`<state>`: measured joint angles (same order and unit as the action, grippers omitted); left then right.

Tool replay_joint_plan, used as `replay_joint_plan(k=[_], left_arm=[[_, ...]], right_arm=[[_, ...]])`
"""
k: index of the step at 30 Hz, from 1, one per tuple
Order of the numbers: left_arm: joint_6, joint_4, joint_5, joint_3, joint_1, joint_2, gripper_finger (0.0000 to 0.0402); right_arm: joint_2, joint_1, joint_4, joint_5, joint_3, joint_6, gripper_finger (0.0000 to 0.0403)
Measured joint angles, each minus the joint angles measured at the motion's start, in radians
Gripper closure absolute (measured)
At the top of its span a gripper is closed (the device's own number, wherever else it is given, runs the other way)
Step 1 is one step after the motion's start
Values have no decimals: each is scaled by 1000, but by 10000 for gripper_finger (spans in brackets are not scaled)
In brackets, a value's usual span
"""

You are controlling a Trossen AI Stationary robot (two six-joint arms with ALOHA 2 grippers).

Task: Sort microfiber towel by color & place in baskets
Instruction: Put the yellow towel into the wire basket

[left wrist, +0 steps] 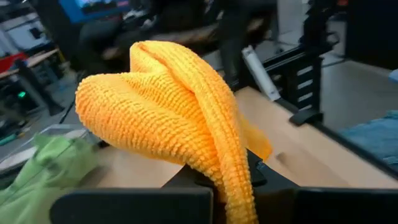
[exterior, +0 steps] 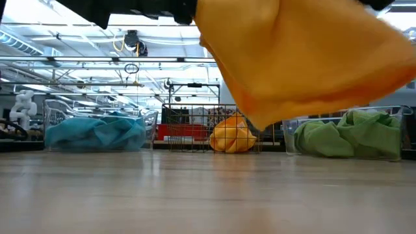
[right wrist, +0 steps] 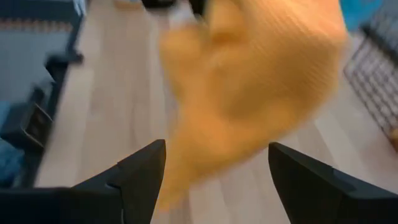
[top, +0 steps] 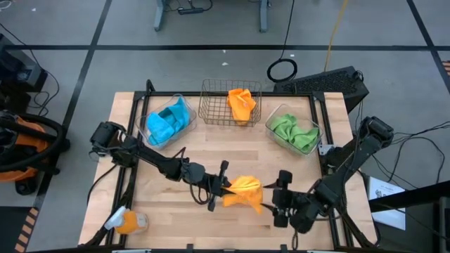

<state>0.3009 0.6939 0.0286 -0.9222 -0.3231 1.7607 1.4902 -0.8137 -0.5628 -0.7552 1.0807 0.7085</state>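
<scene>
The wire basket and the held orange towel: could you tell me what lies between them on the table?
Nothing: in the high view, only bare wood separates the wire basket from the orange towel in the left pincer.

Left gripper (top: 223,185) fingertips buried under orange towel (top: 244,192), gripper closed on it; same towel blurred in right wrist view, cut off at top edge in low view; floor object (top: 125,222) beside table unidentifiable.

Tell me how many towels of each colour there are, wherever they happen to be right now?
Orange towels: 2, one in the wire basket, one held up by the left claw
Blue towels: 1 pile, exact number unclear
Green towels: 1 pile, exact number unclear
Total: 4 bundles of towel
</scene>
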Motion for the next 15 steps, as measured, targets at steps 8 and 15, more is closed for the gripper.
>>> replay_joint_plan(k=[8,15], left_arm=[[-6,57,104,0,22,1,387],[-7,41,107,0,19,1,390]], right_arm=[[0,-52,191,-203,-39,-95,129],[0,-55,148,-290,-39,-54,129]])
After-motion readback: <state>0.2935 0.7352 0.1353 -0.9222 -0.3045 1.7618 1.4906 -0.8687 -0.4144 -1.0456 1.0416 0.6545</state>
